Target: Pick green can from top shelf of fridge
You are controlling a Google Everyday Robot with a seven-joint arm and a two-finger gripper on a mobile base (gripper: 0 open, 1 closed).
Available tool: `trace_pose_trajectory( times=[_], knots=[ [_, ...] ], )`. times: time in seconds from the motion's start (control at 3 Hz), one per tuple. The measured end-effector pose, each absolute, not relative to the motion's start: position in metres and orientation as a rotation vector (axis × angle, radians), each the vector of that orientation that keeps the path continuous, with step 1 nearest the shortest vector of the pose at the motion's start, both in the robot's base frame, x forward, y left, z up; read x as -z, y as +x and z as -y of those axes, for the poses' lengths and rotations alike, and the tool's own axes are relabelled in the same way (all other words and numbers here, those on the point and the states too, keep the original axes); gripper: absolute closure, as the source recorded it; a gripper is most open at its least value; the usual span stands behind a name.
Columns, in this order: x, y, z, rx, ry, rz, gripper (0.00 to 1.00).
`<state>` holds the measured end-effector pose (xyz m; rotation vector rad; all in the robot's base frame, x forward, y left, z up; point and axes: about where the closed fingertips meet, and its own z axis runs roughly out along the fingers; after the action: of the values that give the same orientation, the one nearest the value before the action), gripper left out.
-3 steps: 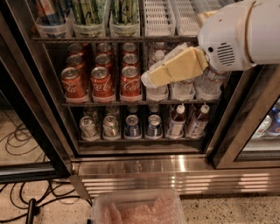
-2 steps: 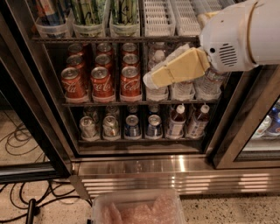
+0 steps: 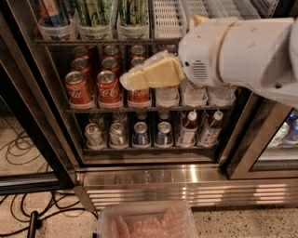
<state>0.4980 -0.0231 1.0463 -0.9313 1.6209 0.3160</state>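
The green cans [image 3: 93, 11] stand in clear bins on the top shelf [image 3: 104, 42] of the fridge [image 3: 42, 102], at the top left of the camera view; only their lower bodies show. More green cans fill the bin beside them [image 3: 132, 10]. My gripper [image 3: 126, 82] is the cream wedge on the white arm [image 3: 237, 56] coming in from the right. It hangs in front of the rack of red cans [image 3: 109, 86], below the top shelf and below the green cans. It holds nothing that I can see.
White slotted bins [image 3: 166, 18] sit on the top shelf's right. Water bottles [image 3: 195, 96] stand right of the red cans. Silver-blue cans [image 3: 139, 135] and capped bottles [image 3: 188, 128] fill the bottom rack. A clear plastic tub [image 3: 144, 221] lies by the steel base [image 3: 186, 186]. Cables [image 3: 28, 158] lie at the left.
The arm has moved left across the fridge opening, and the gripper now hangs in front of the red cans as well as the water bottles. The cans have not moved.
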Motion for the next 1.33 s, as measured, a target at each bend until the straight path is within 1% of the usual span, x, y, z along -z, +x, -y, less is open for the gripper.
trace_pose_trajectory(
  times=[0.33,0.67,1.33],
  knots=[
    [-1.066,0.523,-0.034,-0.355,-0.855,-1.484,0.00],
    [-1.068,0.524,-0.039,-0.351,-0.854,-1.471,0.00],
    [-1.071,0.552,-0.057,-0.323,-0.769,-1.411,0.00]
  ],
)
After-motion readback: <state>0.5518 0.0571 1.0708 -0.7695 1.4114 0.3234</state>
